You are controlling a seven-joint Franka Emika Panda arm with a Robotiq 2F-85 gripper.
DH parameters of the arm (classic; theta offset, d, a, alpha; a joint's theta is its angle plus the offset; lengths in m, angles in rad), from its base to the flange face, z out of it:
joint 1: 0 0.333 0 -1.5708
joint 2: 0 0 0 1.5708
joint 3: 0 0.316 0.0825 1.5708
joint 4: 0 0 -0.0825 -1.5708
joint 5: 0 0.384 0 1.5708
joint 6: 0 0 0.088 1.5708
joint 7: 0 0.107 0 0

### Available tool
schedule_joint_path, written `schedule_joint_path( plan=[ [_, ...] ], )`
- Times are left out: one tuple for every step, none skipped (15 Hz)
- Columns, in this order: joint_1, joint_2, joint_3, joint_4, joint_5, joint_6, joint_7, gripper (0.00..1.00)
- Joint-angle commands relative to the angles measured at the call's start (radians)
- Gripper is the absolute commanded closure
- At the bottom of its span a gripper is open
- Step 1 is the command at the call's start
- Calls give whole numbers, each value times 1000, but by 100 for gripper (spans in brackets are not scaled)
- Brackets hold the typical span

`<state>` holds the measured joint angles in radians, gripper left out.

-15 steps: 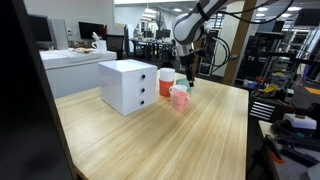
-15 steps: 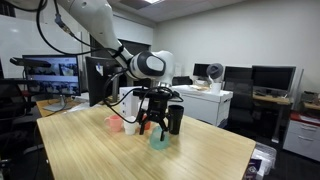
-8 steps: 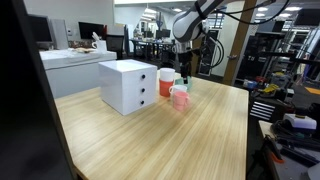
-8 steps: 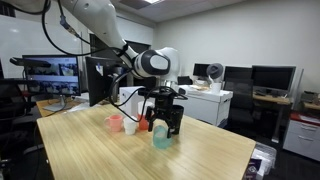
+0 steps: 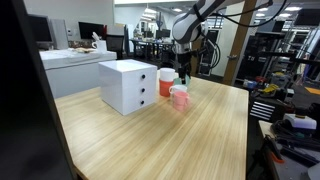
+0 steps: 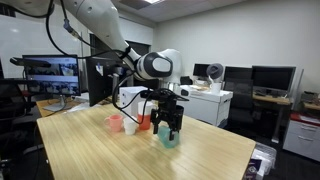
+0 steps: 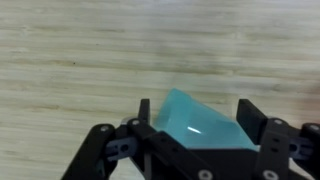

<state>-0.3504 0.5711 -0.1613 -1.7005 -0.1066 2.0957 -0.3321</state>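
The gripper (image 6: 168, 130), jaws pinching the teal cup (image 7: 205, 125), has shifted it along the worktop (image 6: 110, 155), farther from the pink cup (image 6: 115, 123): the move is under way.

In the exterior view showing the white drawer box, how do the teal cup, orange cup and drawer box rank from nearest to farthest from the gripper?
1. teal cup, between the fingers of the gripper.
2. orange cup, just beside it, toward the box.
3. white drawer box, beyond the orange cup, farthest.
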Motion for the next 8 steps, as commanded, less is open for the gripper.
schedule_joint_path(
  plan=[
    [-2,10,0,9,28,20,40,36],
    [-3,13,0,16,33,20,49,37],
    [-4,16,0,22,38,18,58,42],
    [-5,18,1,29,46,19,66,50],
    [-7,19,0,37,57,14,75,58],
    [-8,19,0,45,67,13,84,69],
    [-9,13,-2,46,69,22,84,76],
    [-9,12,-3,50,70,23,84,83]
  ],
)
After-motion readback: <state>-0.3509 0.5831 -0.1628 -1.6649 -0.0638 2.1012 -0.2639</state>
